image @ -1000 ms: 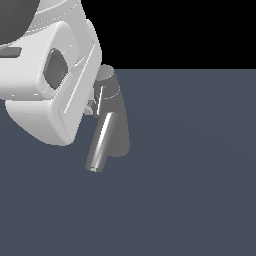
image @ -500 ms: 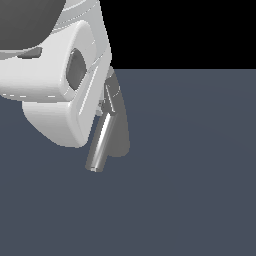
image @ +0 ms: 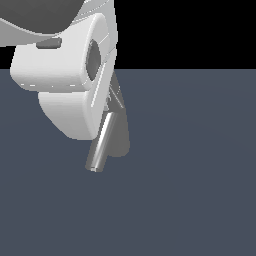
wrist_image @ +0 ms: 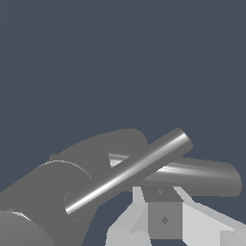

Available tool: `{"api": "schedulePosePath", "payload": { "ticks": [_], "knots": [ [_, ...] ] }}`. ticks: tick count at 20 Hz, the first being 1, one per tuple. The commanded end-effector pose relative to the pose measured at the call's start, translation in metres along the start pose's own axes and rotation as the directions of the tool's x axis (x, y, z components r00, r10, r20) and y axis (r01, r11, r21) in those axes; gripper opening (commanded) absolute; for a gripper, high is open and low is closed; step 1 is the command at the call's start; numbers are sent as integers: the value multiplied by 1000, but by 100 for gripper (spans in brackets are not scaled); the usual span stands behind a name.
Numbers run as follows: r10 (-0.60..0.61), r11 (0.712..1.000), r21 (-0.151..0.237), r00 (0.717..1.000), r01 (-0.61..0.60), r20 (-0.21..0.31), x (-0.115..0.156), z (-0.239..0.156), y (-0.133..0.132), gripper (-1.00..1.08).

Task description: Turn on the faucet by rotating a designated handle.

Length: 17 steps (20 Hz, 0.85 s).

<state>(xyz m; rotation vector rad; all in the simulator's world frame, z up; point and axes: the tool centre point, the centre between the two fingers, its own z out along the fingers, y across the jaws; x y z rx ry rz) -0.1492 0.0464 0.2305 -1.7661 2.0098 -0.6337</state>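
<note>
Handle just above gripper

one faucet, one handle, one pincer

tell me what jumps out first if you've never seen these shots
In the exterior view, the bulky white arm fills the upper part of the exterior view's left and hides only the upper part of the faucet, whose shiny spout slants down from under it. In the wrist view, a bright thin rod, probably the handle, crosses in front of the dark faucet, with the tool close beneath it.
</note>
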Motion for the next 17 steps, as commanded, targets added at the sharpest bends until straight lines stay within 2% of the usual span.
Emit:
{"api": "schedulePosePath", "payload": {
  "ticks": [1,17],
  "knots": [
    [34,999,-2,999,-34,-16,19,1,-5,-100],
    [51,999,-11,998,-52,-28,64,3,-28,-100]
  ]
}}
